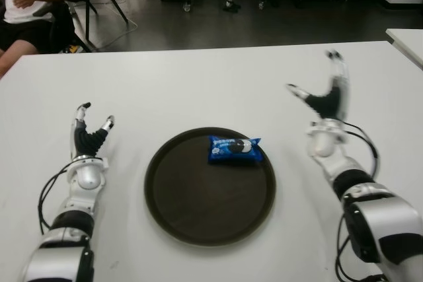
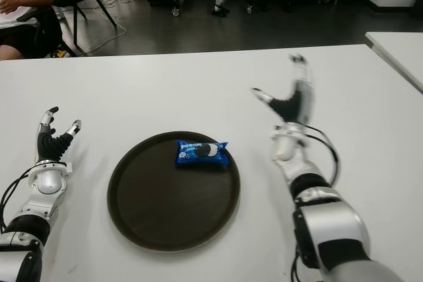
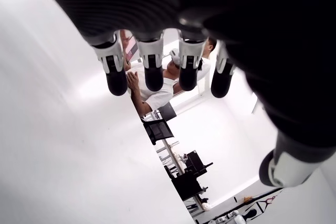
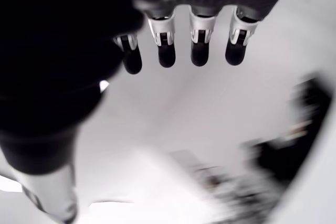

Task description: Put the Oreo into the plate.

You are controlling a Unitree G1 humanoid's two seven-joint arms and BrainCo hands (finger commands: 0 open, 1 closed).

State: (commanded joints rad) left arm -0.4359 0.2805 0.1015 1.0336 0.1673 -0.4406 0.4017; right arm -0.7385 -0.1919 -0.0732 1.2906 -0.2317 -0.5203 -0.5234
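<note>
One Oreo (image 1: 234,149) packet lies inside the plate (image 1: 172,209), toward its far rim. Right hand (image 1: 324,97), beyond the plate's right edge, shows fingers spread and empty; left hand (image 1: 89,133), beyond its left edge, likewise. Judgement: placement achieved; withdraw clear without disturbing the plate.

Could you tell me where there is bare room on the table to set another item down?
The white table is bare beyond the plate, and between the plate and each open hand: left hand, right hand. Inside the plate, only the Oreo occupies its far edge.
</note>
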